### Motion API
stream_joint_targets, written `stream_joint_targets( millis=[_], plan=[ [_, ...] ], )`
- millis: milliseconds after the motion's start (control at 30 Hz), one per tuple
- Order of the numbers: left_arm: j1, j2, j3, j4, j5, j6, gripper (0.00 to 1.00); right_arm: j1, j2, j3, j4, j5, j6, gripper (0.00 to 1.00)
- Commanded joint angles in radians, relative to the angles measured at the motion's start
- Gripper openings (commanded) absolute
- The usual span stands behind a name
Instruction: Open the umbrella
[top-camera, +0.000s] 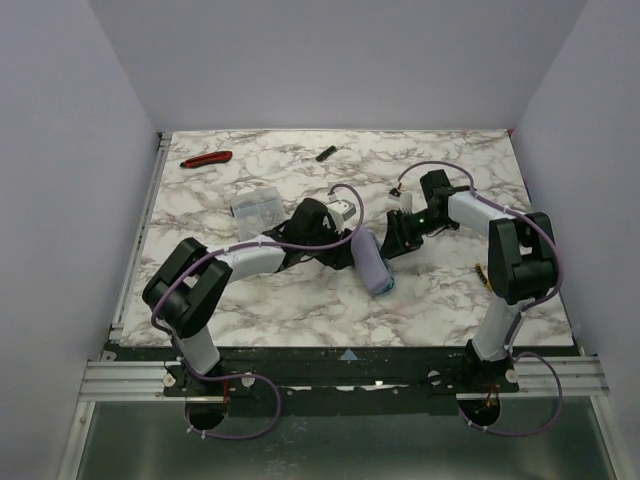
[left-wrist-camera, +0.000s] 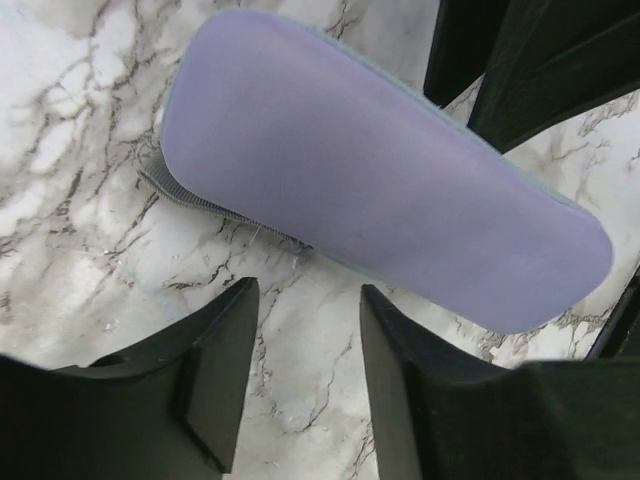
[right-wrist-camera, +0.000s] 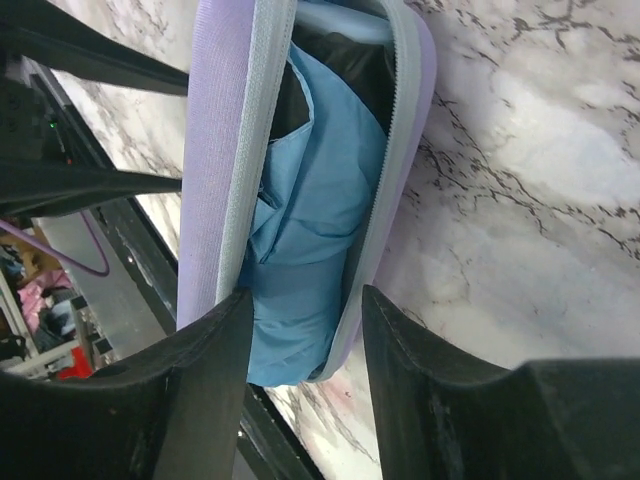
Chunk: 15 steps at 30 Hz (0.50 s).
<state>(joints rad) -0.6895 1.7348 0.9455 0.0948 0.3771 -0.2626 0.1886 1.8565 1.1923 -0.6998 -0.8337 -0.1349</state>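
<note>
In the unzipped case (right-wrist-camera: 215, 150) lies the umbrella (right-wrist-camera: 310, 220), left fingers (left-wrist-camera: 215, 380) and right fingers (right-wrist-camera: 200, 390) apart.

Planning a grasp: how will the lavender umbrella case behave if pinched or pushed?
Smooth and rounded, the umbrella case probably slides on the marble table. Its zipper gapes over loose blue fabric; a pinch likely squashes it.

**Both arms folded inward over the middle of the counter (top-camera: 300, 300).**
The left arm (top-camera: 250, 262) and right arm (top-camera: 480, 212) bend at the elbow and reach toward the centre. The left gripper (left-wrist-camera: 307, 295) and right gripper (right-wrist-camera: 305, 295) face each other, near together, fingers parted.
</note>
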Motion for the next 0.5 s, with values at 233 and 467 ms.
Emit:
stream_joint_targets(
  millis=[233,467],
  plan=[
    [0.013,-0.208,-0.045,0.056,-0.069,-0.01,0.6,0.085,-0.014,0.067,-0.004,0.103,0.061,0.64],
    [-0.008,-0.201,0.019,-0.003,-0.144,-0.014,0.6,0.125,-0.01,0.06,0.008,0.165,0.088,0.64]
  ],
)
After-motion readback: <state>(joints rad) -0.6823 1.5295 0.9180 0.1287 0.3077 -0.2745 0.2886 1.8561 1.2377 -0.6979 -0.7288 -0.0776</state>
